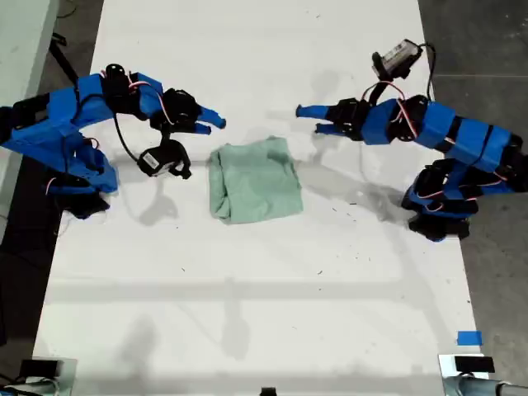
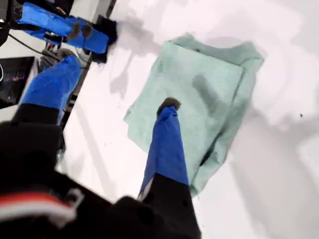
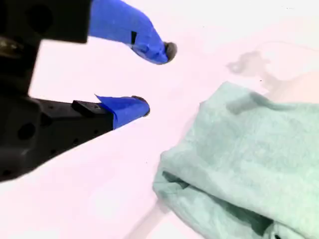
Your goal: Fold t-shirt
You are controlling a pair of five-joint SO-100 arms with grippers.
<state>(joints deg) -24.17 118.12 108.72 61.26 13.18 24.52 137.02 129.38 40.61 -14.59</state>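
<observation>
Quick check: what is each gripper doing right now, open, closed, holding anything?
My first gripper: open, holding nothing, above the folded t-shirt.
My second gripper: open, empty, beside the t-shirt.

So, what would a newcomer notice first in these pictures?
The folded mint-green t-shirt near the middle of the white table catches the eye first. Next come a blue arm at the exterior view's left and another arm at its right, both pointing toward it. My first gripper and my second gripper are open, holding nothing.
</observation>
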